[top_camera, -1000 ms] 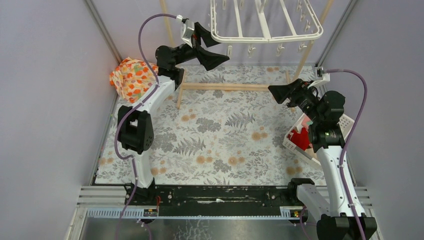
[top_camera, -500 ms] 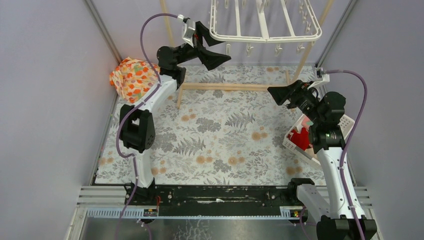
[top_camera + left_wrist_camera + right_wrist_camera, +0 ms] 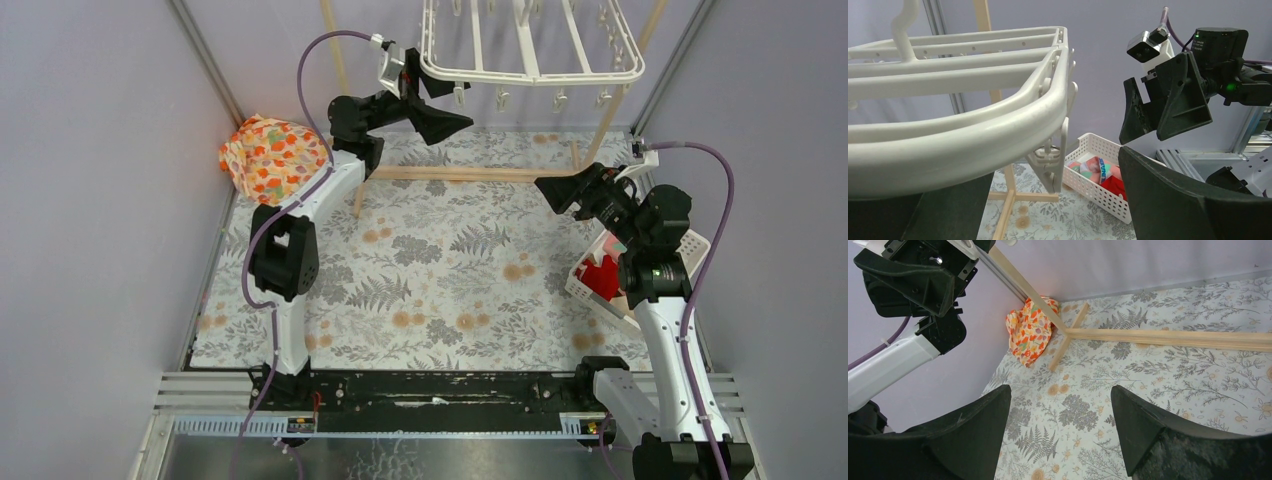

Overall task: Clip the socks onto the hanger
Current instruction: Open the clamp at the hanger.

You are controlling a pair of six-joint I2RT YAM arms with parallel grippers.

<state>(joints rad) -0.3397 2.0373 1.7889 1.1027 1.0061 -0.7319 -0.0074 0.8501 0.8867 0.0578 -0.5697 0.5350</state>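
Left arm: swung rightward toward the hanger (image 3: 540,79) since the earlier frame. Left gripper (image 3: 455,103): jaws stood wide apart, the hanger's near-left rim corner between them; contact could not be told. Right gripper (image 3: 555,197): jaws apart, empty, raised above the tabletop (image 3: 440,260). Socks (image 3: 1100,172): one red, one pink and teal, lay in the basket (image 3: 1098,192), well apart from both jaws. From above, the right arm hid most of the basket; the hanger's far end was cut off.

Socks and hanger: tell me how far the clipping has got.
Done: nothing; no sock hangs from the visible part of the hanger. In hand: the left gripper is open at the hanger's rim; the right gripper is open and empty. Left: the socks lie in the basket, all to be picked and clipped.
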